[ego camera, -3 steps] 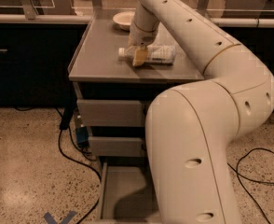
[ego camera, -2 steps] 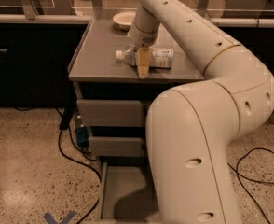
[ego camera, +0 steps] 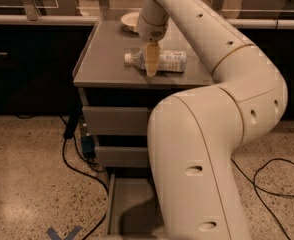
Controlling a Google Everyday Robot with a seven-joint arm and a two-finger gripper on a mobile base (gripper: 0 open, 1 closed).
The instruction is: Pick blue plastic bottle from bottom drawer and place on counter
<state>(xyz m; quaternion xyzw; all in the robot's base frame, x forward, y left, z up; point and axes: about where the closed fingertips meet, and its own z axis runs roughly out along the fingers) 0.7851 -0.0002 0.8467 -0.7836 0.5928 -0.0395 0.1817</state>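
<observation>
The blue plastic bottle (ego camera: 169, 61) lies on its side on the counter (ego camera: 107, 59), white cap pointing left. My gripper (ego camera: 152, 64) reaches down from the arm and straddles the bottle's middle. It is open, with one tan finger (ego camera: 151, 59) on the near side of the bottle; the other is hidden behind it. The bottom drawer (ego camera: 129, 204) is pulled out at floor level, a plain grey tray partly hidden by my arm.
A white bowl (ego camera: 128, 20) sits at the counter's back. The two upper drawers (ego camera: 114, 121) are shut. Black cables (ego camera: 74, 159) run on the floor to the left and right of the cabinet. Blue tape (ego camera: 64, 232) marks the floor.
The near finger has risen slightly. The bottle has stayed lying on the counter.
</observation>
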